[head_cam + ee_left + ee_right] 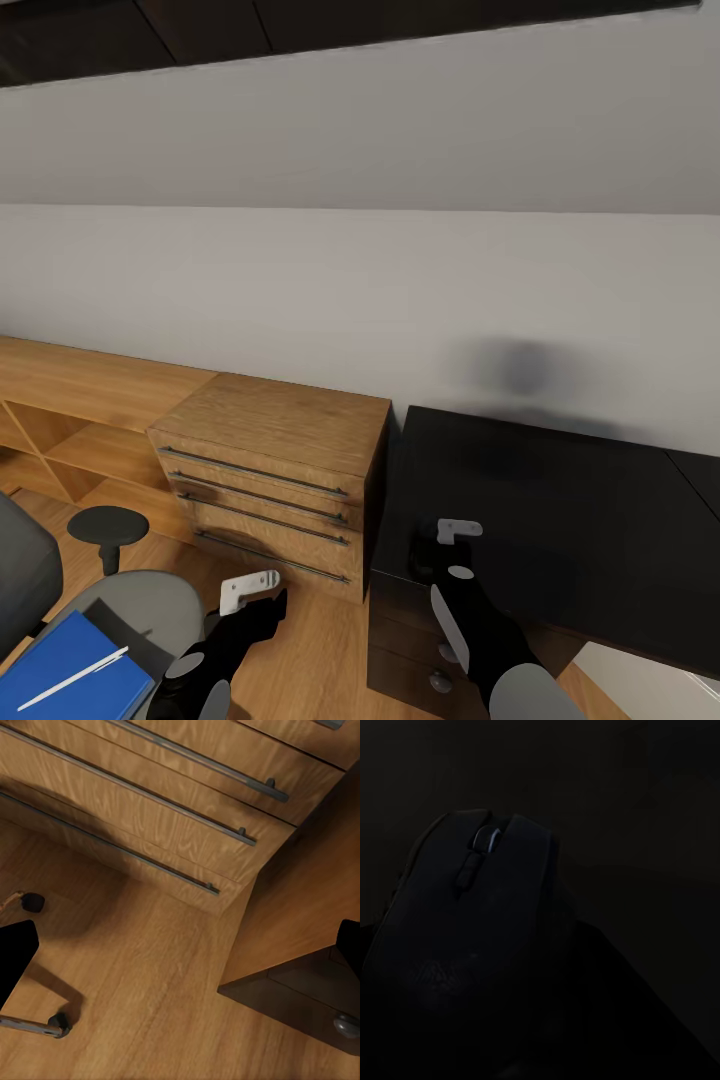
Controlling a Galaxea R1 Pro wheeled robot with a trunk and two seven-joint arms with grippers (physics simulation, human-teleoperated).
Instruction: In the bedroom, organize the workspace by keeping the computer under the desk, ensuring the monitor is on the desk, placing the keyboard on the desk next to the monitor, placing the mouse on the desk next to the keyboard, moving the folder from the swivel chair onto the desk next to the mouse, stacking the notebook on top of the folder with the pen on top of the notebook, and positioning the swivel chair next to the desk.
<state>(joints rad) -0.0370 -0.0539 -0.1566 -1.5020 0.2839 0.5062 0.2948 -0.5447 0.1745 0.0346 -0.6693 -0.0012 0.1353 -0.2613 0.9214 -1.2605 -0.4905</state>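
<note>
Black mouse [472,945] sits right in your right gripper [447,548], clamped tight, just above the desk's [590,540] near left corner, so lower it straight down there.

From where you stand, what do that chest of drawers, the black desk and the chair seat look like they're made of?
Chest of drawers: wood or wood-look veneer, with visible grain; its long bar handles look like brushed metal. Black desk: smooth matte dark surface, possibly painted or laminated board, hard to tell. Chair seat: plain matte grey, likely fabric or plastic; the render leaves it open.
</note>
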